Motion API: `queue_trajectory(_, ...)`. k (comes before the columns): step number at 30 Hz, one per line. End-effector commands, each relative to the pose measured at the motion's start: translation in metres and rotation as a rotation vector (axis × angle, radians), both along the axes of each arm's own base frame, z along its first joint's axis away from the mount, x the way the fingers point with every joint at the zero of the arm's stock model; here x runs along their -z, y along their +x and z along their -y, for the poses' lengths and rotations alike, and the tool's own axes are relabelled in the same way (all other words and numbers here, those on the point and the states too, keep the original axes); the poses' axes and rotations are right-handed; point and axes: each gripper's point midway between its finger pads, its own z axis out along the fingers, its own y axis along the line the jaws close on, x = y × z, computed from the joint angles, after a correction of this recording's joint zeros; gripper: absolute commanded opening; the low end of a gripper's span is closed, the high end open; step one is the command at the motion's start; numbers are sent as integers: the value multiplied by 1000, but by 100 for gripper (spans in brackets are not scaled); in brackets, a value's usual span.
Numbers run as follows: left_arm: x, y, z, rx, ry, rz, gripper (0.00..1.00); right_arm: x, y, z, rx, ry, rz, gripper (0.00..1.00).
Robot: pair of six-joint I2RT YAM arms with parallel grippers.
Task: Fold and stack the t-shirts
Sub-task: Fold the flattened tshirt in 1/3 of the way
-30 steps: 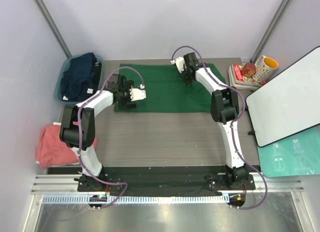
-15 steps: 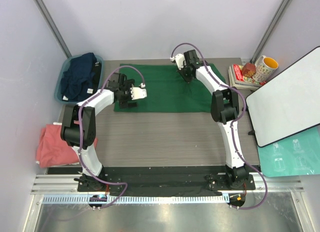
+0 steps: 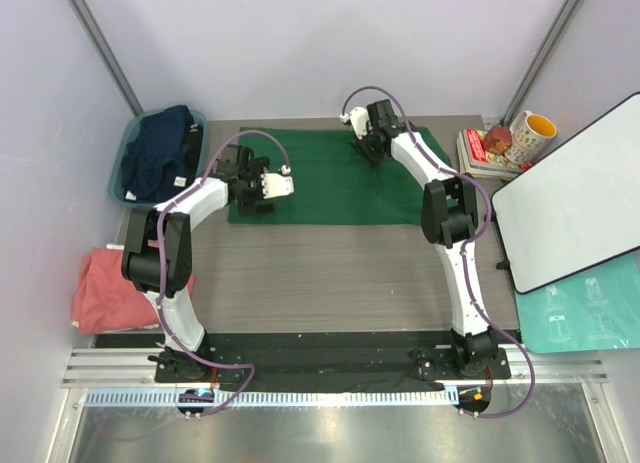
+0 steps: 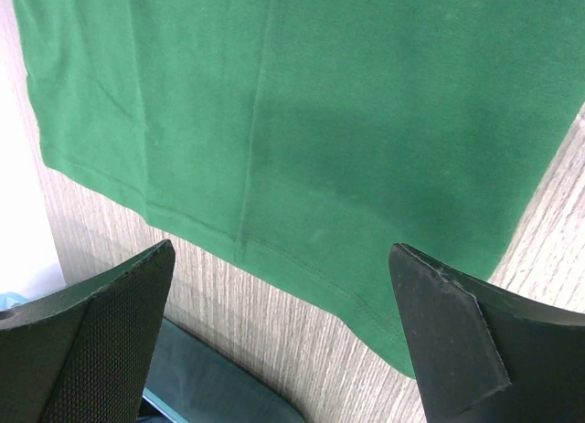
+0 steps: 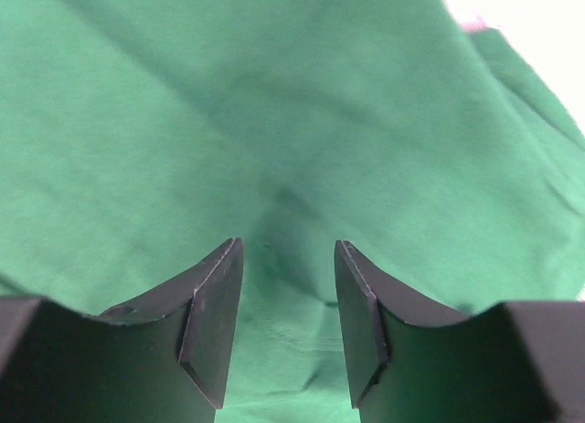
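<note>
The dark green t-shirt (image 3: pixel 330 183) lies flat as a wide rectangle at the back of the table. My right gripper (image 3: pixel 368 148) stands over its far edge, open, jaws apart above a small pucker of green cloth (image 5: pixel 292 213) and gripping nothing. My left gripper (image 3: pixel 258 198) hovers wide open over the shirt's left hem (image 4: pixel 274 249), with bare table between the fingers. The navy t-shirt (image 3: pixel 160 153) is bunched in the teal tub (image 3: pixel 118 178). The salmon-pink t-shirt (image 3: pixel 105 288) lies crumpled at the table's left edge.
Books (image 3: pixel 480 151) with a yellow-rimmed mug (image 3: pixel 532 133) on top sit at the back right. A white board (image 3: pixel 575 198) and a teal sheet (image 3: pixel 585 313) lie at the right. The tub's rim (image 4: pixel 210 386) shows close below my left fingers.
My right gripper shifted slightly toward the back, then went from shut to open, letting go of the green cloth. The left arm has not moved.
</note>
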Motion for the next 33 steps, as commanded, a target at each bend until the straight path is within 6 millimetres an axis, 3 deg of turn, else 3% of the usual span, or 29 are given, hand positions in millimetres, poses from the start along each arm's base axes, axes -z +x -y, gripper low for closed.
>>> queue_trajectory(1, -18, 15, 12, 20, -37, 57, 100, -58, 24, 20, 132, -42, 191, 50)
queue_trajectory(4, -19, 15, 12, 22, -37, 59, 100, -73, 39, 41, 231, -93, 282, 37)
queue_trajectory(5, -19, 15, 13, 24, -38, 58, 100, -76, 41, 46, 250, -102, 292, 18)
queue_trajectory(7, -20, 15, 13, 22, -37, 62, 100, -79, 43, 62, 285, -114, 301, 1)
queue_trajectory(15, -21, 12, 10, 20, -27, 64, 100, -58, 27, 104, 302, -163, 221, 1)
queue_trajectory(18, -23, 12, 10, 16, -29, 65, 100, -52, 20, 118, 309, -171, 188, 22)
queue_trajectory(20, -22, 11, 10, 15, -27, 63, 100, -53, 19, 124, 309, -166, 178, 27)
queue_trajectory(28, -24, 12, 9, 16, -18, 64, 100, -56, -2, 110, 227, -93, 93, 1)
queue_trajectory(33, -26, 12, 9, 16, -16, 65, 100, -70, -22, 89, 141, 11, 44, 1)
